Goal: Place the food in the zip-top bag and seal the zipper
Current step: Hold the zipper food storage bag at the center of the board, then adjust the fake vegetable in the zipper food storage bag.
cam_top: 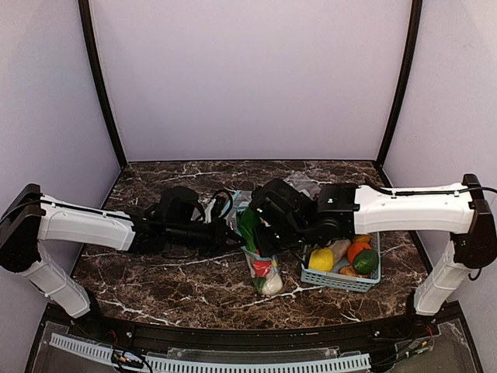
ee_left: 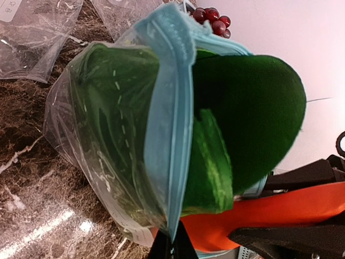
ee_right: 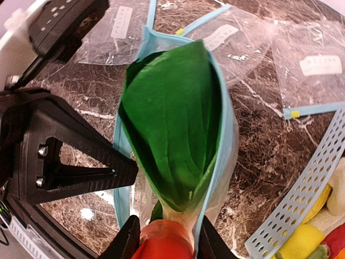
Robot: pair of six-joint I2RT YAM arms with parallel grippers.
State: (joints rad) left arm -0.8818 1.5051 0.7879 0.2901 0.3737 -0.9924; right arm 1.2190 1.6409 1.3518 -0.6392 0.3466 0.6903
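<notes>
Bag (cam_top: 262, 268) sits at mid-table (cam_top: 155, 287), just left of the basket (cam_top: 342, 281), with its mouth raised toward the two grippers. All three vegetables are at least partly in it.

- Left gripper (ee_left: 171, 245): jaws pinched tight on the lower end of the blue zipper (ee_left: 167, 118), at the bag's rim.
- Right gripper (ee_right: 168, 243): jaws partway apart, one finger either side of the red-orange vegetable (ee_left: 280, 208) at the bag mouth. Cannot tell whether they press on it.
- Leafy vegetable (ee_right: 172, 124): green leaves stick out past the zipper, white stalk down inside the bag.
- Cucumber (ee_left: 210, 162): lies against the leaf at the mouth, partly past the rim.
- Zipper unsealed, its blue strip spread around the leaf on both sides.
- Basket holds a lemon (cam_top: 321, 259), orange (cam_top: 357, 250) and lime (cam_top: 366, 261).
- Grapes (ee_left: 213, 16) lie beyond the bag.
- Smaller bags (ee_right: 318, 65) lie flat on the table farther back.
</notes>
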